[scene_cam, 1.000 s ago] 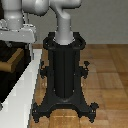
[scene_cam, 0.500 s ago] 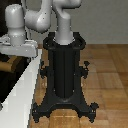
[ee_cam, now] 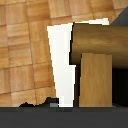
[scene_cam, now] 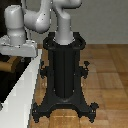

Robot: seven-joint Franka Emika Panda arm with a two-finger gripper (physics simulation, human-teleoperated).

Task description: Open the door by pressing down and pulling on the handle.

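The door stands at the exterior view's left: a pale white frame (scene_cam: 22, 85) around a dark panel (scene_cam: 7, 86). The tan handle (scene_cam: 7, 65) sticks out near the frame's upper part. My grey-white gripper (scene_cam: 18, 50) hangs directly over the handle, very close or touching; its fingers are hidden. In the wrist view the handle (ee_cam: 102, 40) fills the picture as a thick tan bar with a tan block under it, beside the white frame (ee_cam: 62, 65) and the dark panel (ee_cam: 120, 85). No fingertips show clearly.
The black robot pedestal (scene_cam: 62, 75) with spread feet stands mid-scene on the wooden floor (scene_cam: 107, 80), just to the exterior view's right of the door frame. The grey arm (scene_cam: 42, 20) reaches from its top over to the door.
My gripper has come down toward the handle over the last second and shifted slightly. The handle sits a little lower in the exterior view.
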